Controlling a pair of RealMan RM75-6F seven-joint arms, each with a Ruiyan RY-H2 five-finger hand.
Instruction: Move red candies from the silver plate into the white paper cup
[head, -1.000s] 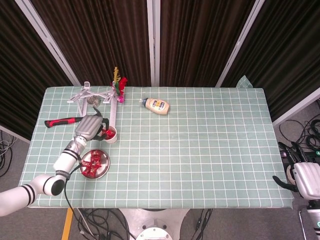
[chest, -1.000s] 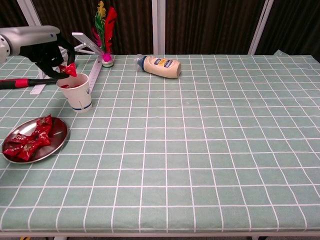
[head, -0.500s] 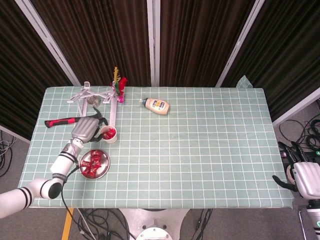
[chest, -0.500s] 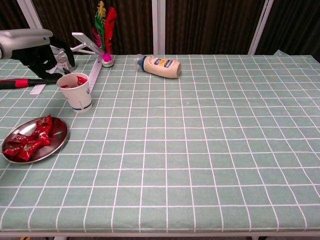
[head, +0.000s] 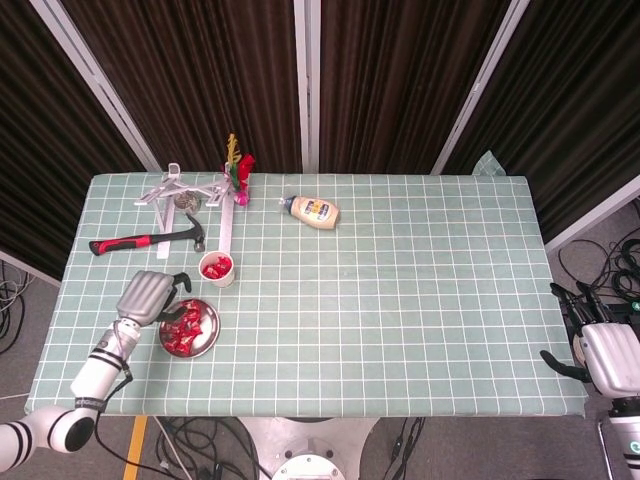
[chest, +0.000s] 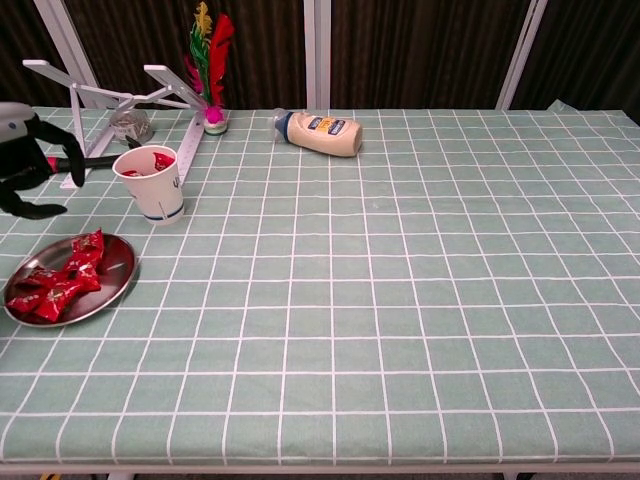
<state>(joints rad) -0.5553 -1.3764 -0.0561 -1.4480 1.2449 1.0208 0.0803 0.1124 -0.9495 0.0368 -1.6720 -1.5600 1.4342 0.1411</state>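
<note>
The white paper cup stands upright with red candies inside it. Just in front of it lies the silver plate, which carries several red candies. My left hand hovers at the plate's left edge with its fingers spread and holds nothing. It is apart from the cup. My right hand hangs off the table's right end, fingers apart and empty; the chest view does not show it.
Behind the cup lie a red-handled hammer, a metal stand and a feathered shuttlecock. A mayonnaise bottle lies on its side further right.
My left hand held a red candy over the cup, let it drop in, then drew back toward me to the plate's left side. The right hand stayed put.
</note>
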